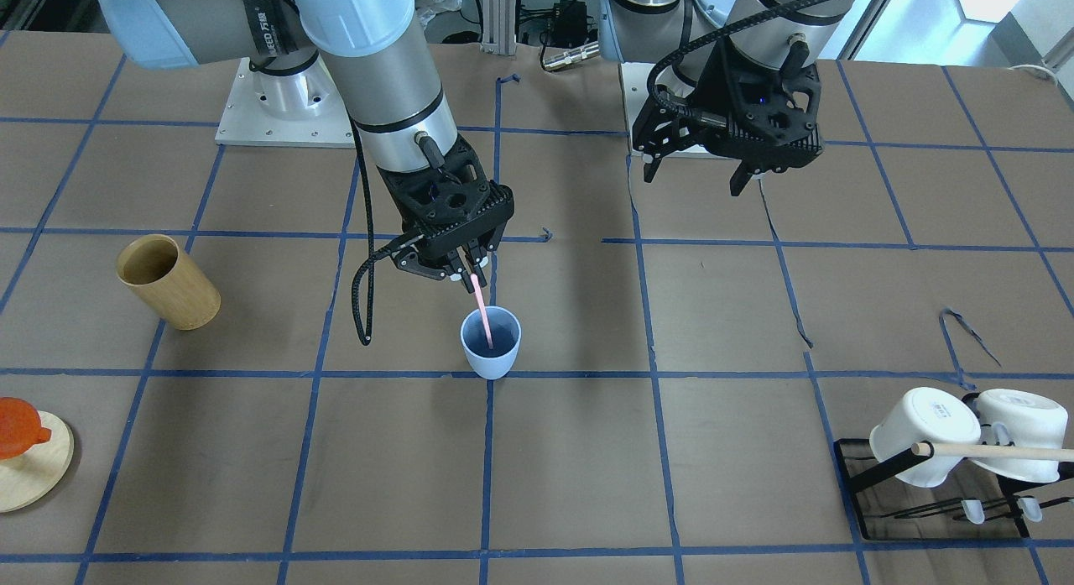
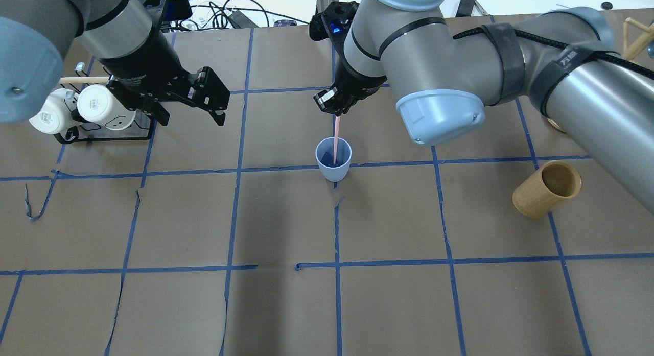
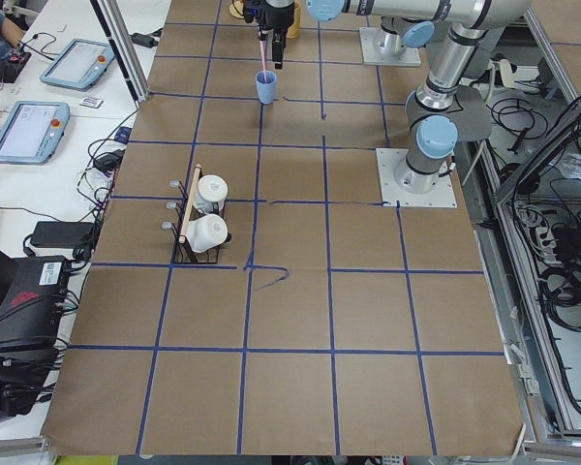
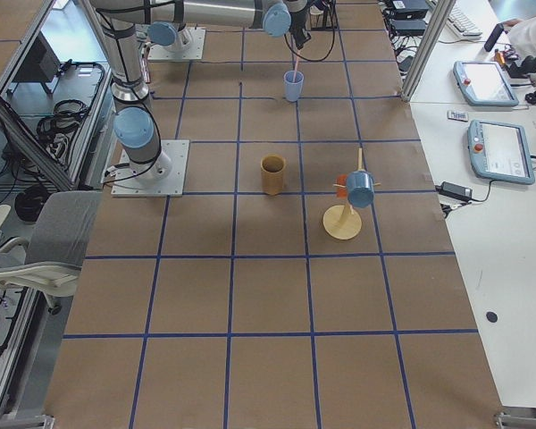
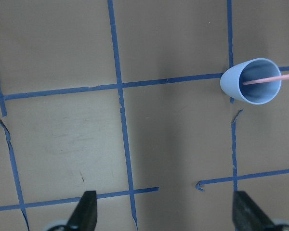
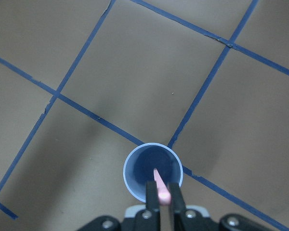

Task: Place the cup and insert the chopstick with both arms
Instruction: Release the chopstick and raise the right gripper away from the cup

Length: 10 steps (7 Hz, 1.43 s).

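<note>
The pale blue cup (image 1: 491, 363) stands upright on the table's middle, on a blue tape line. My right gripper (image 1: 466, 274) is just above and behind it, shut on the top of a thin pink chopstick (image 1: 480, 312). The chopstick's lower end reaches inside the cup, as the overhead view (image 2: 335, 136) and the right wrist view (image 6: 162, 192) show. My left gripper (image 1: 695, 178) is open and empty, raised above the table and well away from the cup. The left wrist view shows the cup (image 5: 231, 82) with the chopstick (image 5: 269, 79) across its mouth.
A tan wooden cylinder (image 2: 546, 190) stands on my right side. A black rack with two white mugs (image 2: 94, 108) and a beige rod (image 1: 998, 451) sits on my left side. A round wooden stand (image 1: 33, 476) with an orange item is at the far right.
</note>
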Each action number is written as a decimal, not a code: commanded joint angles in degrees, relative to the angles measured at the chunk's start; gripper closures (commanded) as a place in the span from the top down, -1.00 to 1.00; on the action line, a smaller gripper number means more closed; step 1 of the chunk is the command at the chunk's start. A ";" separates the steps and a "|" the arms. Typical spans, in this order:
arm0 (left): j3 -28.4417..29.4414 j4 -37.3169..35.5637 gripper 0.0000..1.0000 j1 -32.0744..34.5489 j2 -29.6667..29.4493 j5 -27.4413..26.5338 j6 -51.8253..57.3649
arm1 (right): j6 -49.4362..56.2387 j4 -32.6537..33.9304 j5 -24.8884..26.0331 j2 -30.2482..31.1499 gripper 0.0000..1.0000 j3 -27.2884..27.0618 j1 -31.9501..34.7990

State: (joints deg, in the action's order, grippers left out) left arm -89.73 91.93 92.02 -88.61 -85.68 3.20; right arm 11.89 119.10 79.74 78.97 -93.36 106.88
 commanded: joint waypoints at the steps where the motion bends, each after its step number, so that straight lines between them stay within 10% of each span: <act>1: -0.01 0.00 1.00 0.00 0.01 -0.01 -0.04 | -0.37 4.01 -0.19 -0.92 1.00 -0.24 0.00; 4: -0.01 0.00 1.00 0.00 0.01 0.07 -0.13 | -0.20 -1.29 0.33 0.13 1.00 4.21 -0.88; 7: 0.08 0.00 1.00 0.00 0.01 -0.02 -0.04 | -0.20 -30.15 3.58 1.70 1.00 19.58 -5.69; 10: 0.34 0.00 1.00 0.00 0.10 0.25 -0.13 | 1.46 -42.44 12.10 9.08 0.98 16.57 -16.84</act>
State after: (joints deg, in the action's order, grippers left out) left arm -89.54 91.93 92.02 -88.53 -85.60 3.11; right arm 12.42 80.63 88.65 85.80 -74.80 94.47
